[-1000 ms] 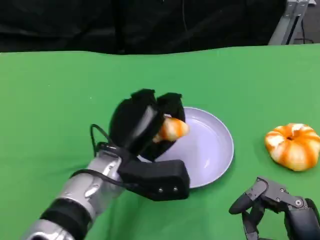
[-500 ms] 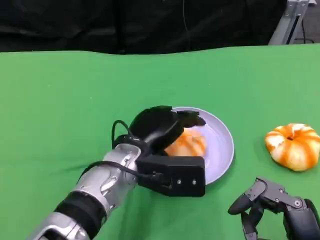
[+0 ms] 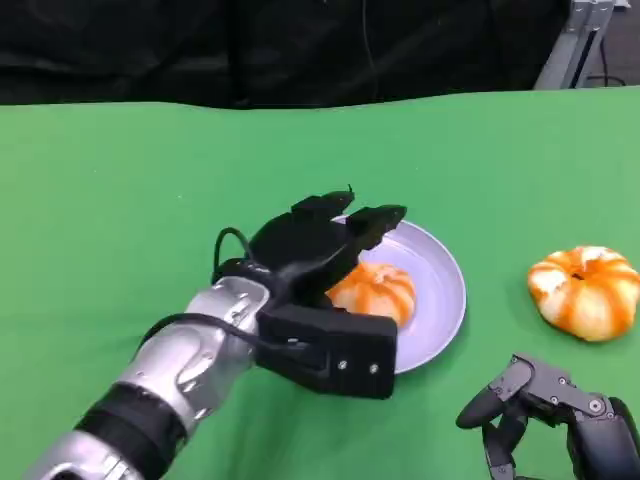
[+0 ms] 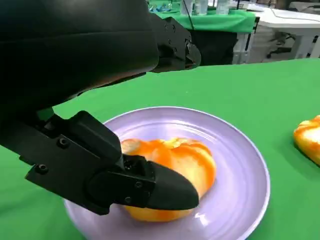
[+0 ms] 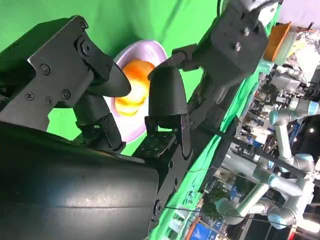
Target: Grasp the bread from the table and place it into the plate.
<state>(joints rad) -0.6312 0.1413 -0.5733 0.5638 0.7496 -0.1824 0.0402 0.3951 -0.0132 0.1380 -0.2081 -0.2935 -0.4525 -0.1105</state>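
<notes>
Green table (image 3: 120, 200), bread (image 3: 375, 290) in the plate (image 3: 440, 300), left hand (image 3: 320, 245) spread above, empty.

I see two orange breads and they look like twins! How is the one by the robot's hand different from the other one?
The bread on the plate lies on the purple plate; the bread on the table sits on the green cloth. The left hand hovers over the plate's bread with fingers apart; the table's bread sits alone, away from both hands. Both are round, orange with pale stripes.
</notes>
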